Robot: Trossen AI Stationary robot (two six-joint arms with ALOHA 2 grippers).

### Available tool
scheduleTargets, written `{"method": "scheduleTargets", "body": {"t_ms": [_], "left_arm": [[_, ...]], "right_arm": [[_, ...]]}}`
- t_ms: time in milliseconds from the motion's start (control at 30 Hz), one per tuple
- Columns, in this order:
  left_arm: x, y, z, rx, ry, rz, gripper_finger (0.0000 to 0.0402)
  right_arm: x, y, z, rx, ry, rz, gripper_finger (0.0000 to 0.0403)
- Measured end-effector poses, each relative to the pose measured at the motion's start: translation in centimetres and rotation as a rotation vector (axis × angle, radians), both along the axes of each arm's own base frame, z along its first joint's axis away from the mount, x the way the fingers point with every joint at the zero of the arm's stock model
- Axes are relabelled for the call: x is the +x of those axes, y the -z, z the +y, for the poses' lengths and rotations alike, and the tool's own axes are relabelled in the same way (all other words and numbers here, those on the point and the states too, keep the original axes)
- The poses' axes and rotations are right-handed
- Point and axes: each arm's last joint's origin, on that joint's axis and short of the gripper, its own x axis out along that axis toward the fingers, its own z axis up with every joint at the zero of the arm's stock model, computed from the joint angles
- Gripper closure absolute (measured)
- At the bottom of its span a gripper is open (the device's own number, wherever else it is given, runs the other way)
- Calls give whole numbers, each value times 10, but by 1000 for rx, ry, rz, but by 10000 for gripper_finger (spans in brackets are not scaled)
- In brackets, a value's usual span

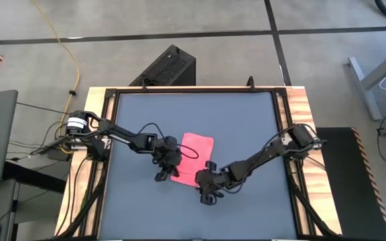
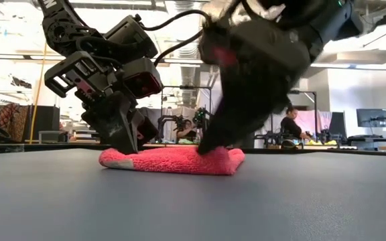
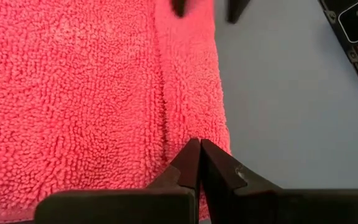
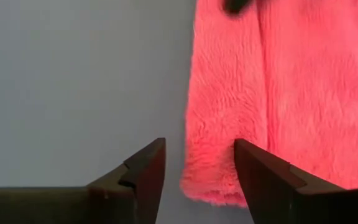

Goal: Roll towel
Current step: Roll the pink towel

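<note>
Right gripper [image 4: 194,171] jaws wide, empty, at towel [image 1: 194,157] near corner | left gripper [image 3: 199,163] shut, tips pressing towel's other near corner | towel mid-desk, flat, folded edge only | rolling barely begun

A robotics lab or workshop is showing here: the dark grey tabletop [image 1: 194,120] is sitting in a wood-edged frame on a grey concrete floor [image 1: 179,17], a yellow cable [image 1: 69,50] is trailing across it, and beyond the table people [image 2: 290,125] are sitting at benches among monitors [image 2: 372,118] and other robot arms [image 2: 176,125].
</note>
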Motion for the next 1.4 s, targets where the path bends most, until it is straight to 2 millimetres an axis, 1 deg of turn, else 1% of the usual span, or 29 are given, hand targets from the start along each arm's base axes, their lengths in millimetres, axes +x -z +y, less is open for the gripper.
{"method": "scheduleTargets", "body": {"t_ms": [33, 100, 267, 367, 467, 667, 733, 833, 933, 1100, 1167, 1233, 1300, 1400], "left_arm": [[0, 0, 0, 0, 0, -2, 401], [0, 0, 0, -7, 6, -1, 401], [0, -1, 2, -21, 21, -8, 401], [0, -1, 6, -19, 9, -11, 401], [0, -1, 12, -30, -1, -11, 401], [0, -1, 18, -47, -8, -6, 401], [-1, -1, 18, -62, 4, 1, 401], [-2, -1, 17, -100, 22, 10, 401], [-2, -5, 19, -181, 56, 4, 401], [-9, -23, 31, -211, 51, -74, 401], [-13, -33, 32, -216, 62, -111, 401], [-17, -43, 26, -208, 104, -165, 401], [-21, -49, 15, -164, 169, -221, 401], [-25, -44, -2, -25, 194, -251, 401]], "right_arm": [[0, 5, 1, 13, 7, 14, 189], [2, 9, 2, 39, 34, 15, 192], [0, 9, 5, 81, 77, 29, 207], [-1, 9, 4, 104, 105, 37, 225], [-1, 9, 4, 149, 159, 45, 262], [-2, 9, 5, 287, 243, 74, 371], [-1, 9, 6, 329, 266, 79, 388], [0, 8, 8, 388, 290, 74, 381], [-1, 7, 13, 426, 309, 68, 381], [-7, 7, 25, 476, 346, 71, 389], [-9, 7, 30, 478, 378, 52, 389], [-11, 7, 34, 488, 405, 35, 389], [-13, 9, 37, 525, 419, 10, 389], [-20, 17, 38, 622, 447, -57, 389]]}}
